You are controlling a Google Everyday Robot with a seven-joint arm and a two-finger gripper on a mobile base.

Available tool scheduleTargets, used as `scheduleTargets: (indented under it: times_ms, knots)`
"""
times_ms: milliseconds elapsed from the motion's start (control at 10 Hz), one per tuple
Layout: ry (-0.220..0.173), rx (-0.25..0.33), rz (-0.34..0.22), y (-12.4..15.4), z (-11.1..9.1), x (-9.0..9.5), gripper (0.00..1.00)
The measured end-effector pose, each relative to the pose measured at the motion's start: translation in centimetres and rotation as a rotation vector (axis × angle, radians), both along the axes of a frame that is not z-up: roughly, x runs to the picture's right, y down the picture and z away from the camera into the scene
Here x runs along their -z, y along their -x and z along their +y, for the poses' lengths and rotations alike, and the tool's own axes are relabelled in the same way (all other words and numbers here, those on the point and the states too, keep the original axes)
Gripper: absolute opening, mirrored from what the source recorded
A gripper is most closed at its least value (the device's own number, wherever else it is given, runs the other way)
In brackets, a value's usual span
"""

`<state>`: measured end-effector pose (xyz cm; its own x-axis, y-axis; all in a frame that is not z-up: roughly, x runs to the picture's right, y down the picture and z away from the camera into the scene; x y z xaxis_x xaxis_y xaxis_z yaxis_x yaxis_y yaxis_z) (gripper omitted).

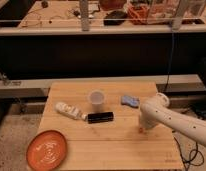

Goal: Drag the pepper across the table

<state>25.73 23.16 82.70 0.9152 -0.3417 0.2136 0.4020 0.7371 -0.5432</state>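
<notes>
My gripper (142, 126) hangs from the white arm (168, 117) that reaches in from the right. It points down onto the wooden table (111, 145), right of the middle. A small reddish bit, which seems to be the pepper (141, 131), shows at the gripper's tip on the table top. The gripper hides most of it.
A white cup (97, 98) stands at mid table, with a black bar-shaped object (100, 117) in front of it. A white bottle (69, 110) lies to the left. A blue object (129, 101) lies behind the gripper. An orange plate (47, 148) sits at the front left corner.
</notes>
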Motion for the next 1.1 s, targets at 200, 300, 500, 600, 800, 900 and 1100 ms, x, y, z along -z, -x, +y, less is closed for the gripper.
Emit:
scheduleTargets:
  times_ms: [200, 300, 500, 600, 800, 900, 1100]
  knots:
    - [0.002, 0.006, 0.000, 0.16, 0.05, -0.04, 0.01]
    - [0.004, 0.020, -0.002, 0.59, 0.04, -0.12, 0.01]
    - [0.002, 0.018, -0.003, 0.63, -0.02, -0.09, 0.01]
    - [0.003, 0.019, -0.004, 0.68, -0.04, -0.09, 0.01]
    - [0.003, 0.020, -0.004, 0.68, 0.00, -0.08, 0.01]
    - [0.005, 0.033, -0.005, 0.95, 0.02, -0.15, 0.01]
    - [0.003, 0.032, -0.005, 1.00, -0.04, -0.13, 0.01]
